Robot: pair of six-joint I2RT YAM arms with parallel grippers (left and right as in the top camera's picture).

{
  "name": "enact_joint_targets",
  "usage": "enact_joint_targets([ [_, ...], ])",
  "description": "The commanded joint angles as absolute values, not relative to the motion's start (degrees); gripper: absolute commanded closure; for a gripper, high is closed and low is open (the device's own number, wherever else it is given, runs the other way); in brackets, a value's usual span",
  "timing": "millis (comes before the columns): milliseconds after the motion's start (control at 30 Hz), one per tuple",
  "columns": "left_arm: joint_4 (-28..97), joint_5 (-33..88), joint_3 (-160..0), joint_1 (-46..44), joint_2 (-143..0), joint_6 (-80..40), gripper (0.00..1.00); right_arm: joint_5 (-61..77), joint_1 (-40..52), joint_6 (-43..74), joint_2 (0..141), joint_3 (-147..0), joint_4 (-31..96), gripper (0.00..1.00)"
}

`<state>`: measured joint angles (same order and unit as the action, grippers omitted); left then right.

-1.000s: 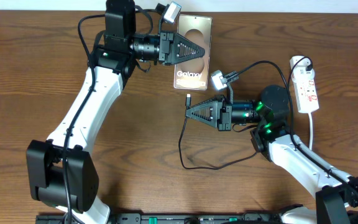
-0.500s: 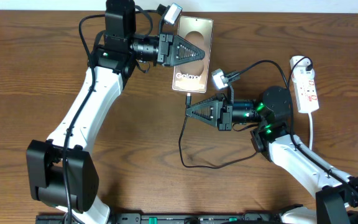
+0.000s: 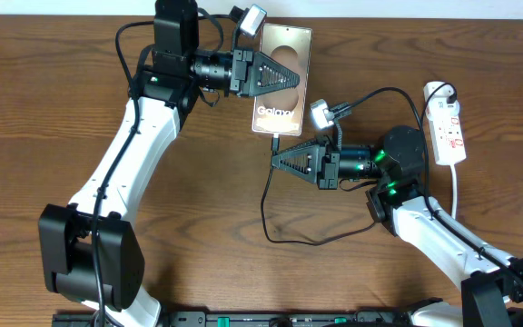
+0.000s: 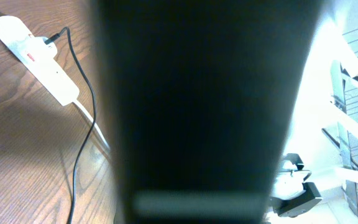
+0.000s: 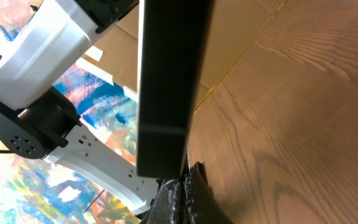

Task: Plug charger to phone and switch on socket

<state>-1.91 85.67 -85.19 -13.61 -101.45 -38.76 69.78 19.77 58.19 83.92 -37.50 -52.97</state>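
Observation:
The bronze-grey phone (image 3: pixel 275 113) with white "Galaxy" lettering is held at the back of the table, my left gripper (image 3: pixel 296 78) shut on it. It fills the left wrist view as a dark slab (image 4: pixel 204 93). My right gripper (image 3: pixel 274 163) is shut just below the phone's near end, on the thin black charger (image 3: pixel 266 213). The connector tip meets the phone's lower edge. In the right wrist view the phone (image 5: pixel 166 81) stands right above my shut right gripper (image 5: pixel 184 186). The white socket (image 3: pixel 448 132) lies at the far right.
The charger cable loops across the wood in front of the right arm and runs back to the black plug (image 3: pixel 445 91) in the socket. The socket's white cord (image 3: pixel 458 186) trails toward the front. The socket (image 4: pixel 39 59) also shows in the left wrist view.
The right gripper has crept up toward the phone, and the phone has shifted slightly. The gap between connector tip and phone edge has closed.

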Motion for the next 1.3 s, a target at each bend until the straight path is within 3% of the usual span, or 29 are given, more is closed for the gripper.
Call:
enact_joint_targets([
  [0, -2.48, 88.07, -85.97, -13.85, -99.53, -37.76, 0.92, 69.10, 19.44, 58.70, 83.05, -37.28, -53.19, 0.99],
  [1267, -2.48, 87.44, -85.97, -13.85, -99.55, -36.47, 0.93, 69.78, 19.53, 59.55, 83.09, -37.28, -53.71, 0.99],
])
